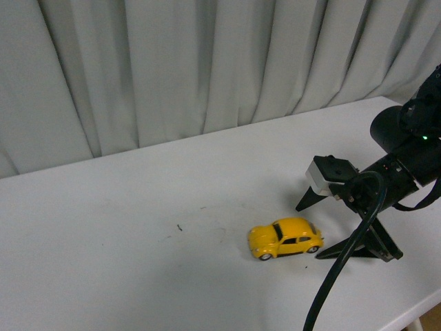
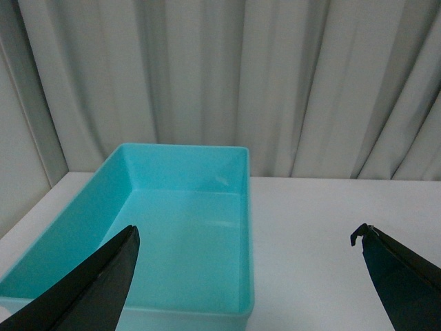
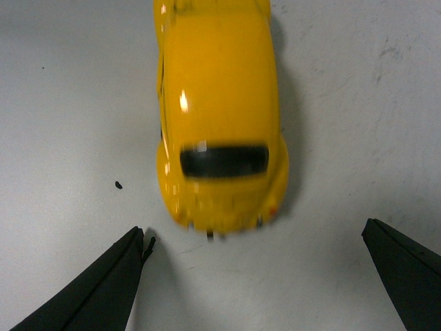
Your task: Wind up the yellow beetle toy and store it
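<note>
Right tool [image 1: 308,232] beside yellow beetle toy [image 1: 286,238]

Right arm [image 1: 406,162] on screen, matte black all over, a fat rounded joint housing with a tiny green light [image 1: 425,138] glowing on it, a thick black cable [image 1: 341,272] and a small silver-grey box [image 1: 322,175] with a dark top at the wrist. Right claw [image 3: 253,229]: two flat black fingers [image 3: 89,289], wedge-shaped, tapering to points, one with a little notch at its tip. Left claw [image 2: 244,233], same build, with smooth black triangular left fingers [image 2: 93,289], one ending in a small hooked lip.
</note>
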Tool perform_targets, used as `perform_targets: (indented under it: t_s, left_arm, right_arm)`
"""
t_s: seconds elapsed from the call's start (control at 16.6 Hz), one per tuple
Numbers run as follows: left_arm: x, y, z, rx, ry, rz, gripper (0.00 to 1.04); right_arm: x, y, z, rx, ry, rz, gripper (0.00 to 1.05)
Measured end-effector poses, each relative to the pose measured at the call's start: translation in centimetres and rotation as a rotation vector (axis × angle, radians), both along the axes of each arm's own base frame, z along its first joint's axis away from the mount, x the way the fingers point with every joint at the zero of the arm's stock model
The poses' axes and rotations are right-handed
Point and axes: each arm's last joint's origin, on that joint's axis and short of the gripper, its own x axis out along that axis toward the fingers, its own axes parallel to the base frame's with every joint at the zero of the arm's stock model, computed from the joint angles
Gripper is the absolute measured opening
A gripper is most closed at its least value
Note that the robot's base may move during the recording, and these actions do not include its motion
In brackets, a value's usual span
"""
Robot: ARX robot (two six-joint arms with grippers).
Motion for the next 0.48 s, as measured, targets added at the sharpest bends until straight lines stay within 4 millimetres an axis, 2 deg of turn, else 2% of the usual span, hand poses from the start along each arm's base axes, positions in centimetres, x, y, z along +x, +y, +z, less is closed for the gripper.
perform_targets:
  t_s: [0.48]
  left_arm:
    - [0.0,0.0,0.0,0.0,0.0,0.0,0.98]
  right_arm:
    - [-0.16,0.07,-0.01,-0.004,-0.006,-0.015,0.98]
